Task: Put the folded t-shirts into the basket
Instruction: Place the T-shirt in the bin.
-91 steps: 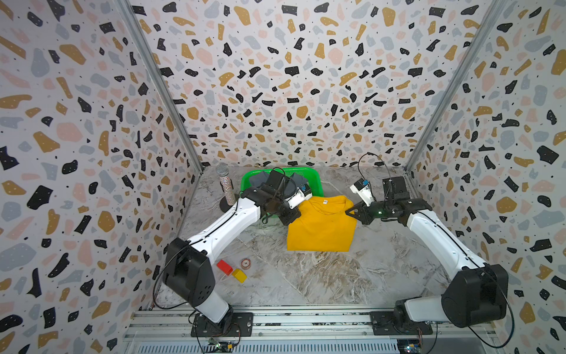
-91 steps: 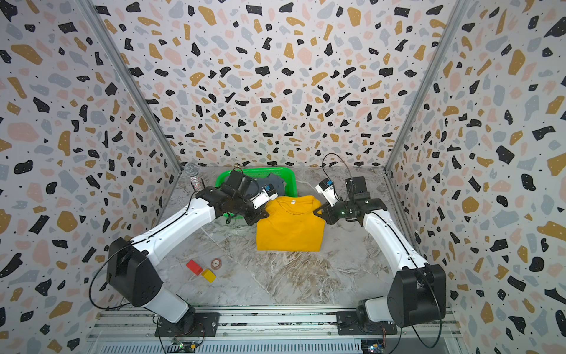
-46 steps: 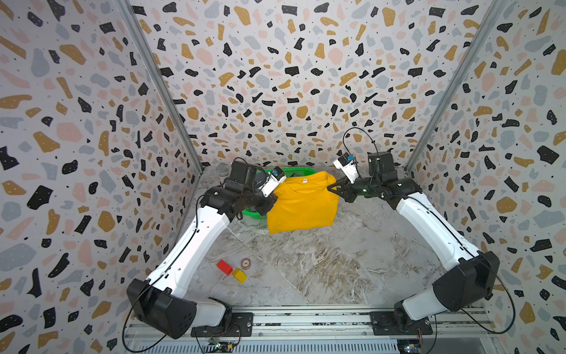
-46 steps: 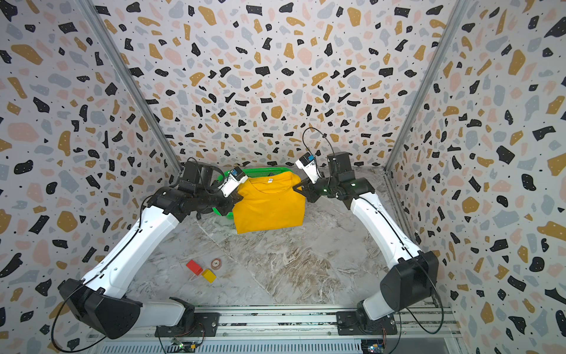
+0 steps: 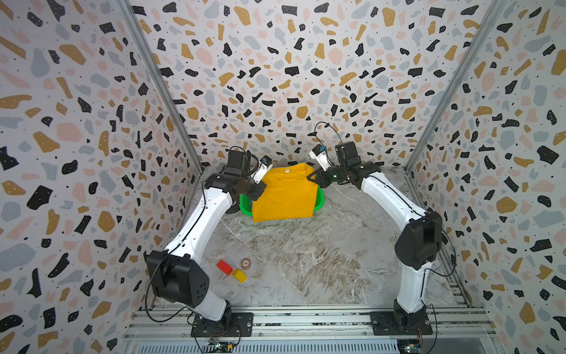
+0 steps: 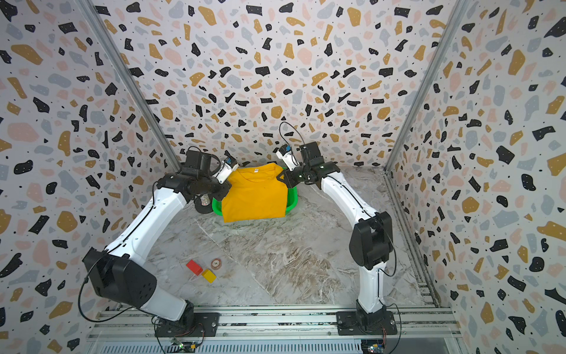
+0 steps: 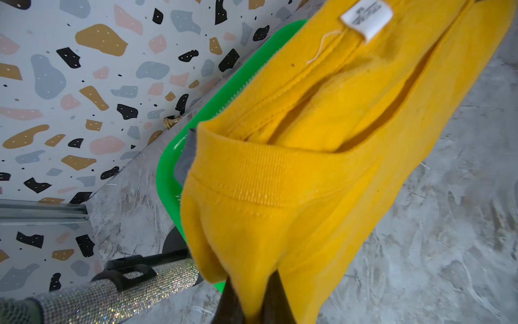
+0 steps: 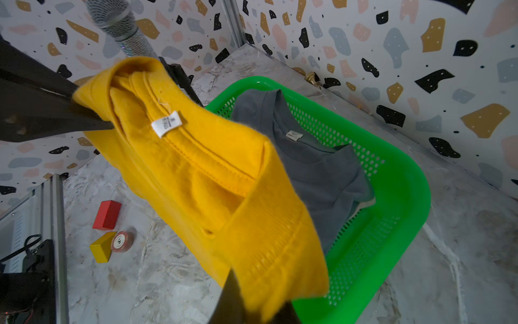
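Observation:
A mustard yellow t-shirt (image 5: 284,193) (image 6: 254,193) hangs in the air, stretched between both grippers, in front of and over the green basket (image 5: 245,203) (image 6: 292,196) at the back of the table. My left gripper (image 5: 261,186) (image 7: 253,305) is shut on one top corner of the shirt. My right gripper (image 5: 312,178) (image 8: 258,308) is shut on the other top corner. In the right wrist view a slate grey t-shirt (image 8: 316,168) lies folded inside the basket (image 8: 392,224), with a pale cloth edge under it. The hanging shirt hides most of the basket in both top views.
A glittery microphone (image 7: 112,291) (image 8: 123,25) on a black stand stands just left of the basket. A red block (image 5: 224,266), a yellow block (image 5: 239,275) and a small round token (image 5: 245,263) lie near the table's front left. The patterned walls stand close behind the basket.
Both arms have carried the yellow shirt back and up; it now hangs over the basket instead of hanging in front and to the right of it.

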`<state>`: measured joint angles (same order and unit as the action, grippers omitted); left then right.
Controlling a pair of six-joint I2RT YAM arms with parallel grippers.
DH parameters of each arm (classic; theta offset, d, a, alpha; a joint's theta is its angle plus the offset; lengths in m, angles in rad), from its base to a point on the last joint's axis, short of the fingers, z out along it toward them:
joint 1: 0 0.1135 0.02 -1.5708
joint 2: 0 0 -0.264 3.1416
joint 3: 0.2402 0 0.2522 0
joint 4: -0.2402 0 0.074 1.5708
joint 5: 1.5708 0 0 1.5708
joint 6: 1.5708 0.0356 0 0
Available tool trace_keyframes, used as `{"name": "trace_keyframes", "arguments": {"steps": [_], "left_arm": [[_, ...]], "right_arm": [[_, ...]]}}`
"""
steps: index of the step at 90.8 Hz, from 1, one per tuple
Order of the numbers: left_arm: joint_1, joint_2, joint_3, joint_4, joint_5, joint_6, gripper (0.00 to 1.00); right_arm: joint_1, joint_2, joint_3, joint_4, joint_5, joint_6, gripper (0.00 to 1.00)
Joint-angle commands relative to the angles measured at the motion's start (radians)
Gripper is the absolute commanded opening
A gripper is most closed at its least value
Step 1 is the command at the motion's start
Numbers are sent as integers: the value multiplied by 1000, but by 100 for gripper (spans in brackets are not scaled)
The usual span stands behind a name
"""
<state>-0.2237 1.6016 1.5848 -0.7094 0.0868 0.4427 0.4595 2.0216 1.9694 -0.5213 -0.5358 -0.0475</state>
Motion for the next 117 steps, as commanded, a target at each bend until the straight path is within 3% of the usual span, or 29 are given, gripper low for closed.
{"name": "trace_keyframes", "arguments": {"steps": [1,30,57,117], "left_arm": [[25,59,59,22,-61,27,0],[29,232,147,55,-118,31,0],[35,358,210,106,-212,76,0],[46,554,370,111,-303,106,0]], "right_arm": [[-12,46,113,-81,72,-28,0],[-13,272,387,-184,167,-89,0],[-14,458,646,-246,172,-109,0],[-14,665,843,-206,227,-154,0]]}}
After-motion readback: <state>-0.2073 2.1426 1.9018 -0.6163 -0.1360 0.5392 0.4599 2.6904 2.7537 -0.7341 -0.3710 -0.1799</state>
